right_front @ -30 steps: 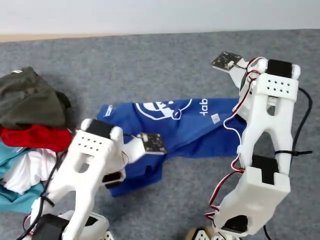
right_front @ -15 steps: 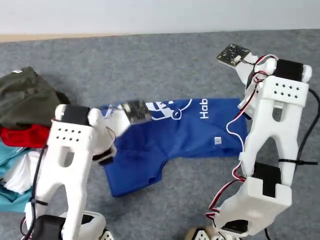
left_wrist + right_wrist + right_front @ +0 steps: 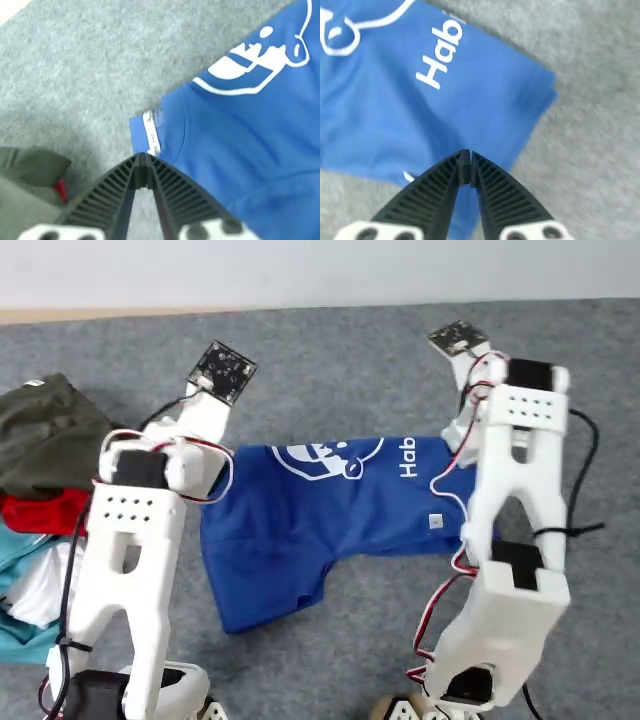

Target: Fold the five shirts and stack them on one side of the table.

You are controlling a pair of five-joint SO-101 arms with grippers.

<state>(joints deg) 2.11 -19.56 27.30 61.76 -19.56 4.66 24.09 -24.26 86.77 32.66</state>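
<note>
Since a second ago the left arm [image 3: 135,540] has swung from the lower hem of the blue shirt [image 3: 330,515] up to its collar corner, and the cloth now lies flatter. We note the left jaws clenched, tips at the collar edge, and the right jaws clenched over the opposite side edge. We cannot tell whether either pinches cloth. The shirt lies mid-surface [image 3: 330,350]. The other shirts [image 3: 50,480] are heaped on the left arm's side.
</note>
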